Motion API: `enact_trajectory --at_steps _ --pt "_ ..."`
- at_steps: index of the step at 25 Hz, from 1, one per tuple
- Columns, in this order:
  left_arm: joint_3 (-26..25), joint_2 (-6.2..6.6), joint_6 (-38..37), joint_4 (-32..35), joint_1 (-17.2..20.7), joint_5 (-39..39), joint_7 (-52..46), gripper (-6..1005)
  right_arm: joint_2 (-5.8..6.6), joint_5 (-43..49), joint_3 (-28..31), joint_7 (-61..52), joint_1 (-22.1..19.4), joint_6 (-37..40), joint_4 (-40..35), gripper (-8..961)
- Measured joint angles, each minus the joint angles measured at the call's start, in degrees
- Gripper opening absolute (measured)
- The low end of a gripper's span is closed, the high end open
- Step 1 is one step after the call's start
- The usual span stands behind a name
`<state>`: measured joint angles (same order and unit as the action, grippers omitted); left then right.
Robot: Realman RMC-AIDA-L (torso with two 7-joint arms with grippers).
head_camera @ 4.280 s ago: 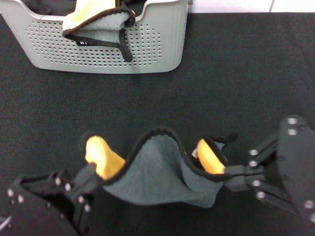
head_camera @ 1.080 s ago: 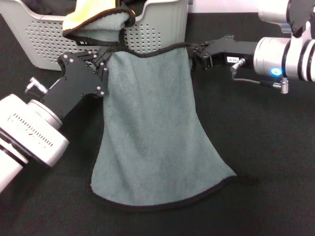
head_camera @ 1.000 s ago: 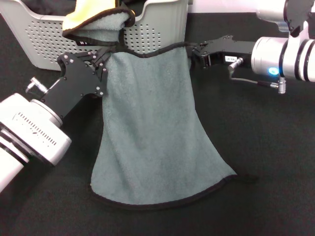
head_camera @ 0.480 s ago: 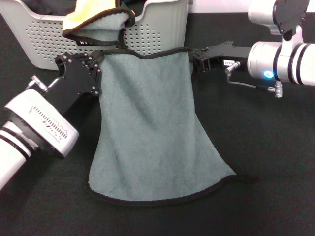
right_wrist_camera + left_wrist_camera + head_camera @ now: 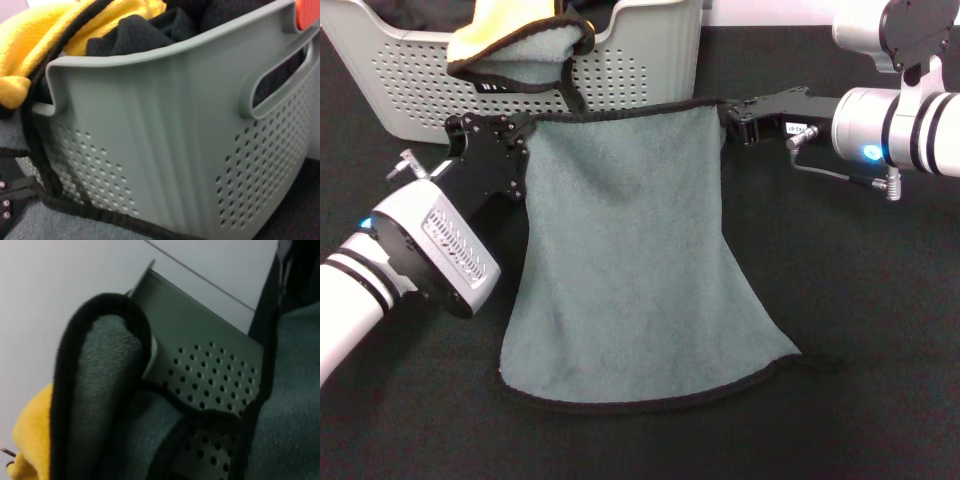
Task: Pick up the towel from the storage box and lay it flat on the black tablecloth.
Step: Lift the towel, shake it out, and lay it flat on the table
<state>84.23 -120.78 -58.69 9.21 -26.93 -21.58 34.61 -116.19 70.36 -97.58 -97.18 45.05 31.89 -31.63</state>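
Observation:
The towel (image 5: 630, 260) lies spread with its grey-green face up on the black tablecloth (image 5: 860, 320), near edge on the cloth and far edge pulled straight just in front of the storage box (image 5: 640, 90). My left gripper (image 5: 518, 132) is shut on the towel's far left corner. My right gripper (image 5: 726, 111) is shut on its far right corner. In the left wrist view the towel (image 5: 295, 410) shows beside the perforated storage box (image 5: 215, 375). The right wrist view shows the storage box (image 5: 175, 140) close up.
A second towel (image 5: 515, 40), yellow and grey-green, hangs bunched over the box's front rim, also seen as the second towel (image 5: 95, 380) and the second towel (image 5: 50, 25). Dark clothing (image 5: 140, 30) fills the box. Bare tablecloth extends right of the spread towel.
The towel, first bunched between the grippers near me, is now stretched out toward the box. Over the last second the grippers moved apart and the far edge drew straight.

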Motion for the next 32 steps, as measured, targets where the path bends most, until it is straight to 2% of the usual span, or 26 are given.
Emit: enact_trajectory --at_steps 8,14,23,29,32 --pt "0.1 0.03 5.5 0.0 -1.3 0.0 6.0 15 0.0 -0.1 0.0 -1.3 0.2 -0.6 0.5 14" --pt "-0.1 0.02 5.8 0.1 -1.5 0.2 8.3 15 0.0 0.0 -0.1 -2.5 0.2 -0.9 -0.1 14" --pt "0.1 0.02 5.5 0.1 -1.0 2.2 12.7 15 0.21 1.2 -4.6 -8.2 4.4 -1.1 0.5 14" --pt "0.1 0.02 5.5 0.0 -0.8 2.5 13.2 15 0.37 12.5 -4.8 -19.7 5.9 -1.2 0.6 14" --pt "0.1 0.02 5.5 -0.1 -0.8 2.5 13.2 15 0.5 15.4 -4.6 -22.8 6.1 -1.4 0.6 14"
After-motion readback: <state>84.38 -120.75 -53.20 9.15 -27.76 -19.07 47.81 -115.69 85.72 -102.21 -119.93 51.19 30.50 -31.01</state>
